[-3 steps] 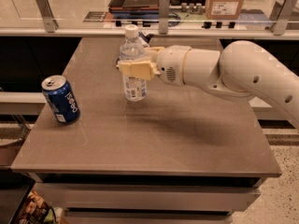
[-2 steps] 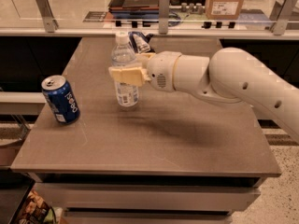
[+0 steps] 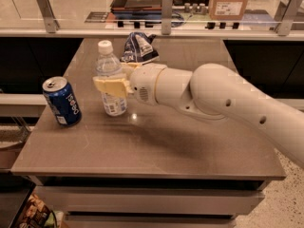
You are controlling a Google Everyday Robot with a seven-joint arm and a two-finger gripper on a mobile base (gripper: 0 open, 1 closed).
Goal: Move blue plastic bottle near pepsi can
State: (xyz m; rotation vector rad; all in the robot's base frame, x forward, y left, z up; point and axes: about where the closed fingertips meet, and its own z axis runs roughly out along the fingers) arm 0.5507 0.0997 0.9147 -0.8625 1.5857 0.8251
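Observation:
The blue plastic bottle [image 3: 110, 75] is clear with a white cap and a white label. It stands upright at the left of the brown table [image 3: 156, 146]. My gripper [image 3: 113, 83] is shut on the bottle's middle, its tan fingers [image 3: 108, 85] wrapped around it, with the white arm reaching in from the right. The pepsi can [image 3: 61, 101], blue with a silver top, stands upright near the table's left edge, a short gap to the left of the bottle.
A blue-and-white snack bag [image 3: 138, 47] lies at the back of the table behind my gripper. A counter with glass panels and metal posts [image 3: 166, 6] runs along the back. A cardboard box [image 3: 230, 1] sits beyond it.
My gripper has carried the bottle leftward across the table, closer to the pepsi can. The snack bag, hidden before, now shows behind the arm.

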